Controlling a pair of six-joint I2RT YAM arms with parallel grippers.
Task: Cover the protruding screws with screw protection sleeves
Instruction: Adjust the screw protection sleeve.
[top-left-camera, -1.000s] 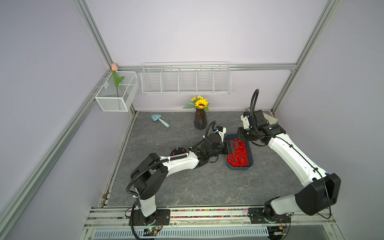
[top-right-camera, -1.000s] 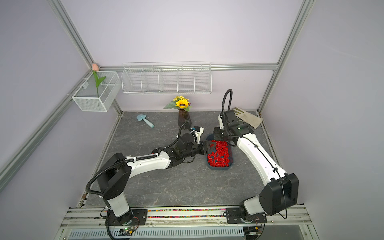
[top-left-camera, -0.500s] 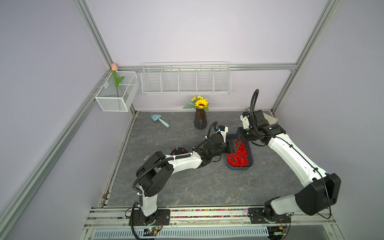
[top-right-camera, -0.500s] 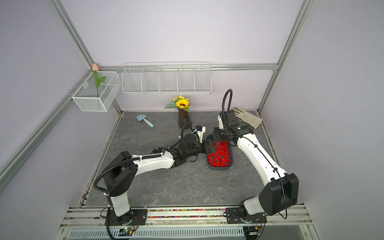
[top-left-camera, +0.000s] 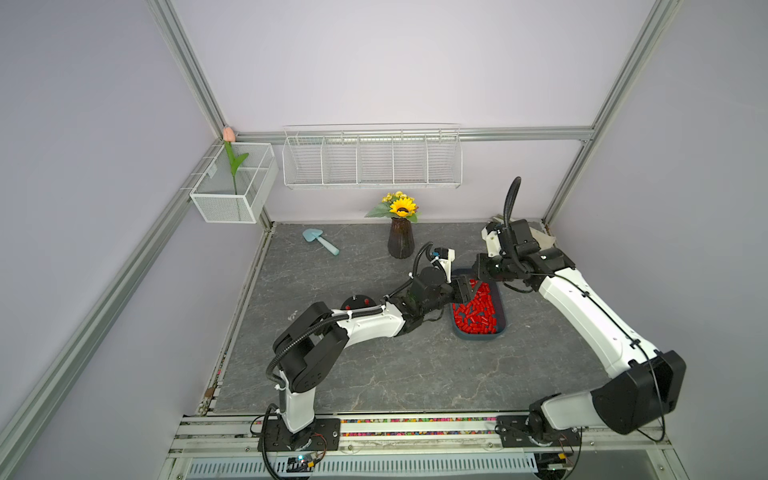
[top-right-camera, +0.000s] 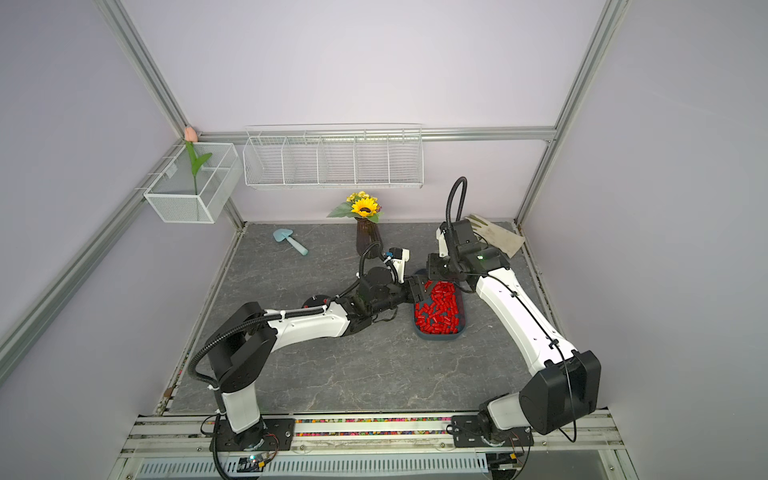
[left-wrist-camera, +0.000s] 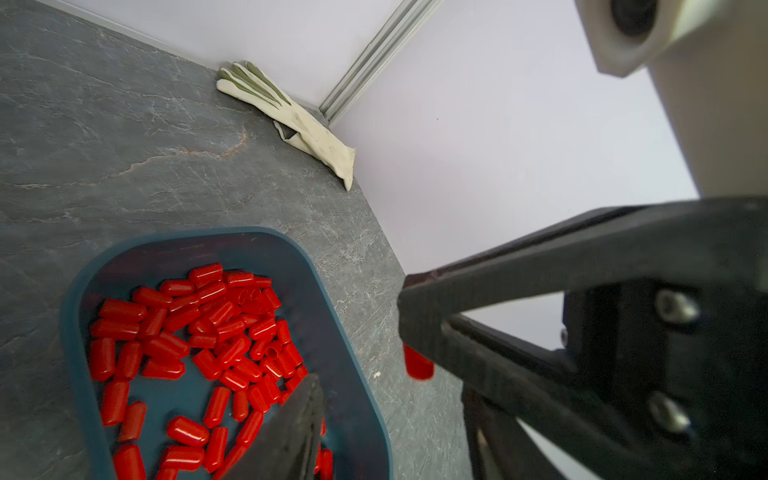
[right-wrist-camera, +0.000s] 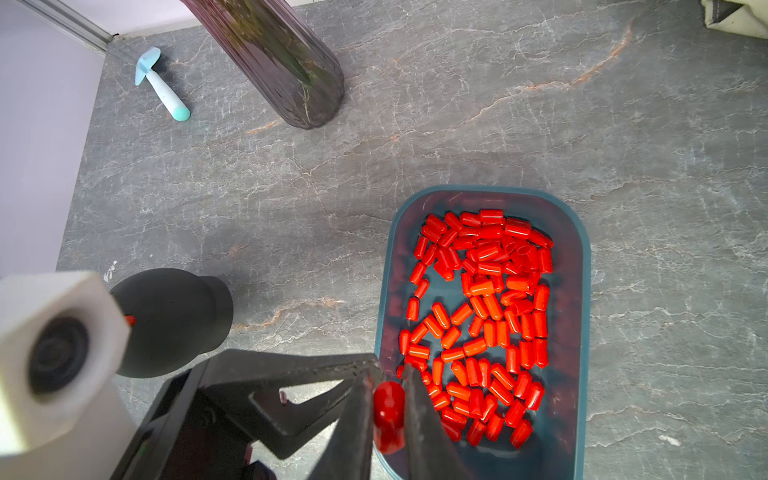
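Well left of the tray (right-wrist-camera: 571, 332), the dome (top-left-camera: 356, 304) peeks out behind the left arm. The left fingers (left-wrist-camera: 295, 436) hover half-spread over the tray's left edge, holding nothing. Just ahead of their gap is one red sleeve (right-wrist-camera: 388, 415), pinched in the near-closed right fingers (right-wrist-camera: 422, 419), its long axis crosswise to them. It looks like a handover, with the left arm nearer the dome. The worktop (top-left-camera: 374, 374) is flat and bare around the tray; the vase (top-left-camera: 401, 241) stands behind it.
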